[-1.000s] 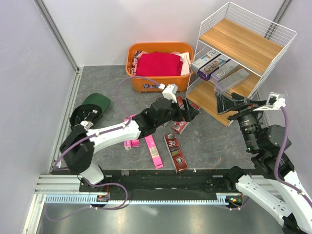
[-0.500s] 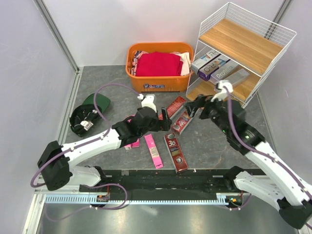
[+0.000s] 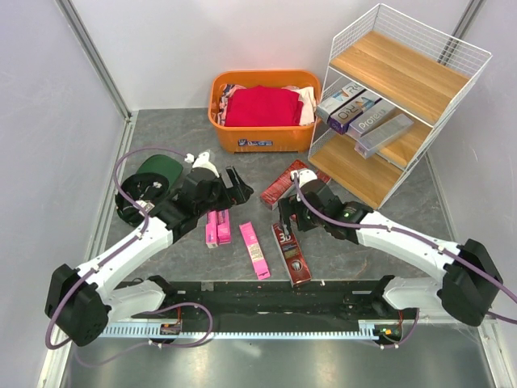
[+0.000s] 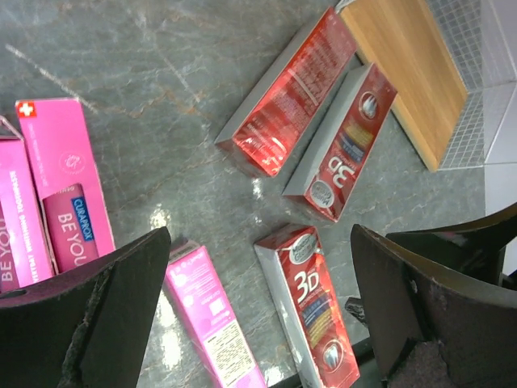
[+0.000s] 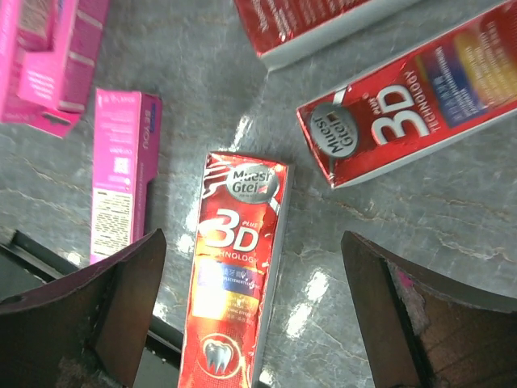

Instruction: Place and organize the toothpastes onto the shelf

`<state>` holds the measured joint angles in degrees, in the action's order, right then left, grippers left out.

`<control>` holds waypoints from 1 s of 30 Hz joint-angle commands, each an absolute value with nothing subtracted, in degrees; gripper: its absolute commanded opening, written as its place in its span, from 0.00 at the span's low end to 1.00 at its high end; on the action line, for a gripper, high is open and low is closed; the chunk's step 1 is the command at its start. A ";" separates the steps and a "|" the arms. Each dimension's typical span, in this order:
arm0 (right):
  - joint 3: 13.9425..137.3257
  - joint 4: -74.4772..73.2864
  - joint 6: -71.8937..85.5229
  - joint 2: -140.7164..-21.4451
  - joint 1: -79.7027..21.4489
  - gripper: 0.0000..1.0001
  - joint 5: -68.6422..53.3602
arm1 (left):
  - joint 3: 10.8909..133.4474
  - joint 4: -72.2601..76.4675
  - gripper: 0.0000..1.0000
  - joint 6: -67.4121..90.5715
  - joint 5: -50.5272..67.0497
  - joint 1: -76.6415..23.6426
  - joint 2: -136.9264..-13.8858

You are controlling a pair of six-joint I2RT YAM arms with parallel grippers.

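Note:
Several toothpastes lie on the grey floor: two pink boxes side by side (image 3: 216,227), a single pink box (image 3: 254,249), a red "3D" box (image 3: 292,255) and two more red boxes (image 3: 283,185). Several more lie on the middle board of the white wire shelf (image 3: 401,74), among them a purple one (image 3: 353,113). My left gripper (image 3: 236,187) is open and empty, above the floor left of the red boxes. My right gripper (image 3: 287,217) is open and empty, hovering over the upper end of the red "3D" box (image 5: 234,283). In the left wrist view my left gripper (image 4: 260,233) is wide open above the floor.
An orange basket (image 3: 234,139) with folded red clothes stands at the back. A green cap (image 3: 156,172) lies at the left by my left arm. A black rail (image 3: 266,293) runs along the near edge. The shelf's bottom board (image 4: 412,65) reaches almost to the red boxes.
My right arm has swung from the shelf's lower board down and left over the red boxes on the floor. My left arm has drawn back left, away from the red boxes. Both stay empty.

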<state>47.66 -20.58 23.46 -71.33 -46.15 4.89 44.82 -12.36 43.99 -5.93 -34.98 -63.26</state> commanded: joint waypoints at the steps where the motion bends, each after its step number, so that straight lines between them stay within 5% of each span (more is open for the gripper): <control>1: 47.46 -21.36 22.59 -74.00 -47.90 0.98 7.12 | 42.28 -11.61 1.00 46.76 -0.18 -32.52 -63.19; 17: 47.55 -17.85 24.52 -86.47 -52.12 0.98 6.86 | 39.11 -7.30 1.00 47.72 5.89 -30.15 -65.48; 20: 48.34 -17.31 24.70 -89.38 -53.08 0.91 7.03 | 38.85 -6.95 1.00 47.90 6.33 -30.15 -65.66; 24: 49.30 -17.67 25.05 -91.58 -54.23 0.65 9.14 | 38.67 -6.94 1.00 48.16 6.42 -30.15 -65.22; 30: 51.15 -18.98 25.31 -89.48 -54.23 0.53 12.12 | 38.58 -7.29 1.00 47.82 5.80 -30.06 -63.20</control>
